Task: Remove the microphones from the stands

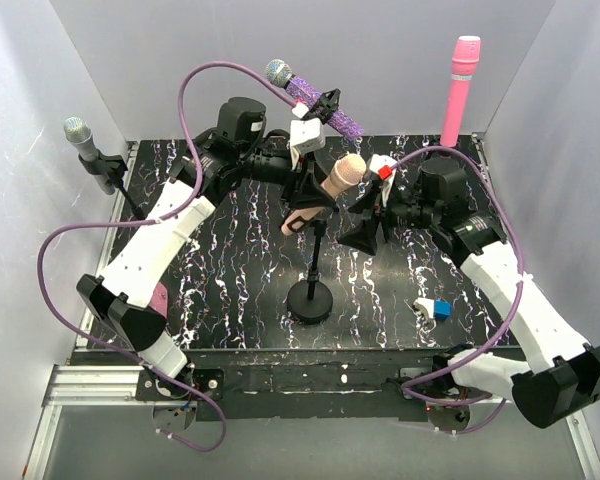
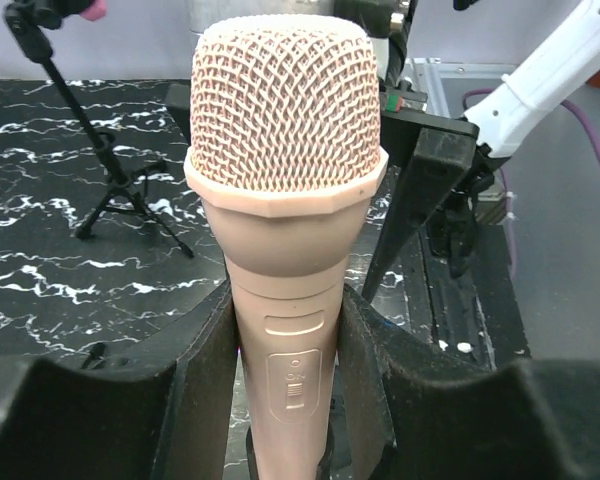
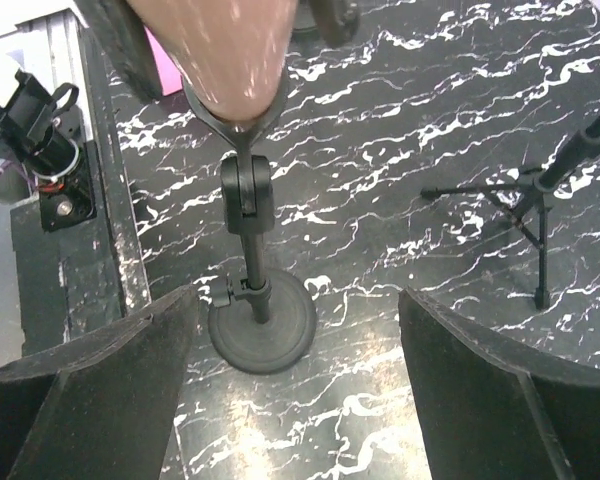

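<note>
Our left claw [image 2: 285, 400] is pinched around the body of the peach microphone [image 2: 285, 150], seated tilted atop the stand [image 1: 311, 297] in the middle of the tabletop [image 1: 230, 290], so we can lift it free, while our right claw [image 3: 295, 310] gapes wide and empty nearby, probably to steady that stand.

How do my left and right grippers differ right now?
The left gripper is shut on the handle of the peach microphone; the right gripper is wide open and empty. The left gripper grips from one side; the right gripper faces the stand below, touching nothing. Both sit close to that stand.
</note>
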### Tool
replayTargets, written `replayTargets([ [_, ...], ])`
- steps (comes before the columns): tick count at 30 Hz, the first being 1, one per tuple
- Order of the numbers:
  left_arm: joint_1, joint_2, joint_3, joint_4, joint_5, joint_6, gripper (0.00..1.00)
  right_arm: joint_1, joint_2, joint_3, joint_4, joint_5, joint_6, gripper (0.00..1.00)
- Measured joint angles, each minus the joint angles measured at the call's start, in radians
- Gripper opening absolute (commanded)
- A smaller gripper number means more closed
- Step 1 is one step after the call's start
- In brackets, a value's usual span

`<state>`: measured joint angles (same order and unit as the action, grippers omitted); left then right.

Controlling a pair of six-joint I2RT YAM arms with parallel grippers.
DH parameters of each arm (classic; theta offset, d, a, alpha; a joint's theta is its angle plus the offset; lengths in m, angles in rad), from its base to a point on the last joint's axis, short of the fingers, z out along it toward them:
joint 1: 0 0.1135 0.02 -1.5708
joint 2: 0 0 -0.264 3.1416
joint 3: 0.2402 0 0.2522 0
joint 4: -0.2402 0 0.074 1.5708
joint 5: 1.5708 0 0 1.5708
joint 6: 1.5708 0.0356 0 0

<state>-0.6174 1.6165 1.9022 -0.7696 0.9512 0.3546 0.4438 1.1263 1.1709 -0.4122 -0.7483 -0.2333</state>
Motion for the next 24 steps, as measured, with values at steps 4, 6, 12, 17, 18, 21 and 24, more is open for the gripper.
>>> replayTargets([
  [4,0.017,0.019,0.014,0.035,-0.019,-0.009,0.0,0.015,0.041,0.008,0.068,-0.008,0.026,0.87],
  [6,0.031,0.029,0.014,0.062,-0.031,-0.021,0.0,0.023,0.062,0.011,0.1,-0.011,0.037,0.86],
  [12,0.052,0.031,0.0,0.128,-0.089,-0.045,0.0,0.038,0.125,0.032,0.184,-0.026,0.071,0.81],
  [17,0.062,0.02,-0.034,0.19,-0.134,-0.066,0.0,0.053,0.17,0.032,0.253,-0.026,0.108,0.72],
  [18,0.064,0.015,-0.042,0.198,-0.143,-0.068,0.0,0.057,0.177,0.033,0.268,-0.026,0.115,0.69],
  [21,0.071,-0.005,-0.069,0.211,-0.159,-0.07,0.0,0.072,0.199,0.034,0.315,-0.024,0.13,0.58],
  [24,0.079,-0.038,-0.104,0.218,-0.176,-0.07,0.0,0.09,0.217,0.034,0.352,-0.024,0.13,0.52],
])
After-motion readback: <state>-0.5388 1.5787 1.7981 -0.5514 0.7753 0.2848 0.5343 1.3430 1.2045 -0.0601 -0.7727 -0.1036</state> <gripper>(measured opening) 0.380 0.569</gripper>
